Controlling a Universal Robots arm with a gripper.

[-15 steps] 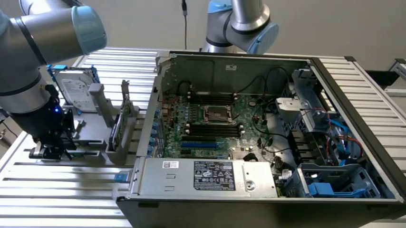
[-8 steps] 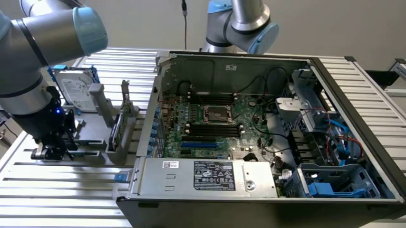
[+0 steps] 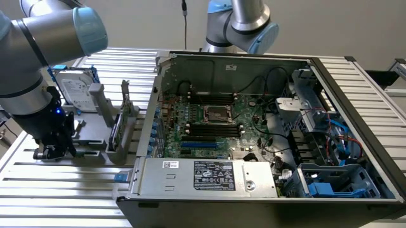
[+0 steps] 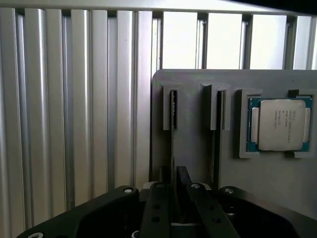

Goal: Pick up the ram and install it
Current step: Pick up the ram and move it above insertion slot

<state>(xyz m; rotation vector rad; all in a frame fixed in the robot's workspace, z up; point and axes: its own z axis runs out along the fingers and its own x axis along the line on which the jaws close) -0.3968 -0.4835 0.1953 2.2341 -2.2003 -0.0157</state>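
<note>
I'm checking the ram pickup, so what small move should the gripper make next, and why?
Probably ease slightly lower over the ram. The gripper sits low at the gray holder, seemingly aligned with that stick standing on edge in its slot; no grasp is evident.

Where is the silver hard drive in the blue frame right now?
The silver hard drive stands upright on the grey parts holder at the exterior view's left, beside the open computer case.

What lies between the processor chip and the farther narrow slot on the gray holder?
Another narrow slot, shown in the wrist view, between the processor chip and the farther slot.
</note>
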